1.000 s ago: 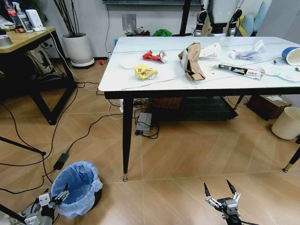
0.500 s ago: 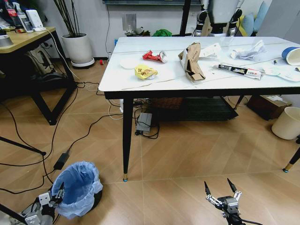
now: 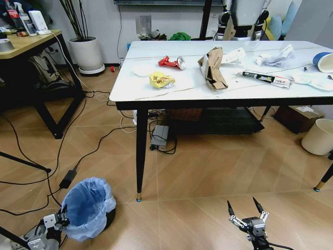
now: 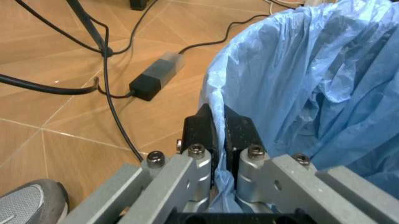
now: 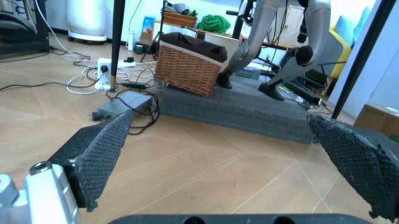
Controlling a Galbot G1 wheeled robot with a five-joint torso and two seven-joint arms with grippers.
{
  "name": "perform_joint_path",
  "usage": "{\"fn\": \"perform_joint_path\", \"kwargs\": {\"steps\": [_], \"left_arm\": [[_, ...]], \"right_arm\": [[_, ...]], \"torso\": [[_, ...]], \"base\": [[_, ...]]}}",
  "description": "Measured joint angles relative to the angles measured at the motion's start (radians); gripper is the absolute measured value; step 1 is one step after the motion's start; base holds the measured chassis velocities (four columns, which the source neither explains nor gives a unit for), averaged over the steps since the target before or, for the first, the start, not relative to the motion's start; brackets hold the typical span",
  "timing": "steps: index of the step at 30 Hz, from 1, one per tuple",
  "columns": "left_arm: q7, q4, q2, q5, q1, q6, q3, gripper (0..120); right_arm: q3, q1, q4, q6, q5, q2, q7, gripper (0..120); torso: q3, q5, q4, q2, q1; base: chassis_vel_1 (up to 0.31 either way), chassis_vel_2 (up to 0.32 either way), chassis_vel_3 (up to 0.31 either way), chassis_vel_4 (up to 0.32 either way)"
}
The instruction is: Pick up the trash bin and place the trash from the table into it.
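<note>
The trash bin (image 3: 88, 207) stands on the wooden floor (image 3: 208, 172), low on the robot's left, just beside the near black leg of the table (image 3: 156, 94). It is a small round bin whose crinkled light-blue bag (image 4: 311, 79) spills over the rim and hides most of the dark body. The left gripper (image 3: 61, 219) sits at the bin's near edge. In the left wrist view its two black fingers (image 4: 201, 130) are pressed together on a fold of the blue plastic at the rim, the film pinched between them and bunching down past the metal knuckles. The arm reaches in low from the picture's bottom left corner.

A black power brick (image 4: 156, 77) and loose cables (image 3: 31, 177) lie on the floor just beyond the bin.

The right gripper (image 3: 244, 212) hangs low above bare floor on the robot's right, well apart from the bin, its two pointed fingers (image 5: 100, 149) spread wide with nothing between them.

On the marble-look table top lies the trash: a yellow wrapper (image 3: 161, 79), a crushed red can (image 3: 170, 62), folded brown cardboard (image 3: 212, 69), crumpled white paper (image 3: 274, 56), a blue-and-white cup (image 3: 323, 60) at the far right edge and white printed sheets (image 3: 312, 79). A plain cream bin (image 3: 318, 136) stands on the floor beyond the table's right end.
</note>
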Motion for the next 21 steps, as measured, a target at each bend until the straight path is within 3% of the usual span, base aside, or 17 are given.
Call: {"fn": "perform_joint_path", "kwargs": {"steps": [6,21], "left_arm": [[0.005,-0.016,0.000,0.000,0.015,0.003,-0.003,0],[0.077,-0.223,-0.001,-0.013,0.157,0.018,-0.003,0]], "right_arm": [[0.000,-0.003,0.002,0.000,0.001,0.000,0.000,100],[-0.008,-0.027,0.028,-0.003,0.002,0.000,0.002,100]], "torso": [[0.000,-0.0001,0.0001,0.000,0.000],[0.000,0.0001,0.0003,0.000,0.000]], "base": [[0.000,0.000,0.000,0.000],[0.000,0.000,0.000,0.000]]}}
